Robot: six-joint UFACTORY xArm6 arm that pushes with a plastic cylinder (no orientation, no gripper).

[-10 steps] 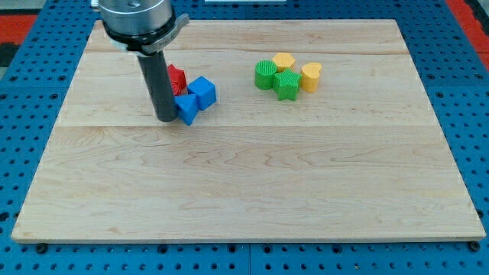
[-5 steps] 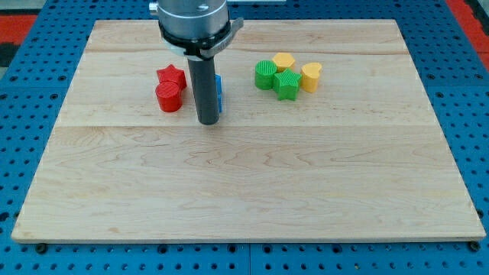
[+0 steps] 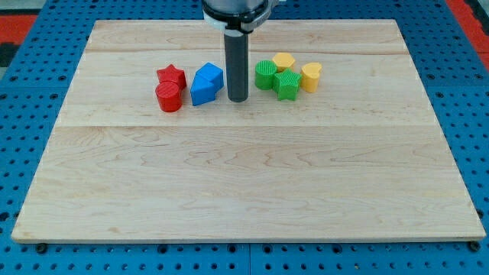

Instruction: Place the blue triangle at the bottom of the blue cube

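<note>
The blue cube (image 3: 212, 75) and the blue triangle (image 3: 199, 94) sit pressed together left of the board's middle, near the view's top. The triangle lies at the cube's lower left, touching it. My tip (image 3: 238, 100) rests on the board just to the right of both blue blocks, a small gap away, between them and the green blocks. The dark rod rises straight up out of the view's top.
A red star (image 3: 172, 75) and a red cylinder (image 3: 169, 98) stand just left of the blue blocks. To the right of my tip is a cluster: green cylinder (image 3: 265, 75), green star (image 3: 287, 85), yellow hexagon (image 3: 283, 61), yellow heart (image 3: 310, 76).
My tip has swept from the left of the blue blocks across to their right. The blue blocks have shifted slightly up and right, and the red blocks now show.
</note>
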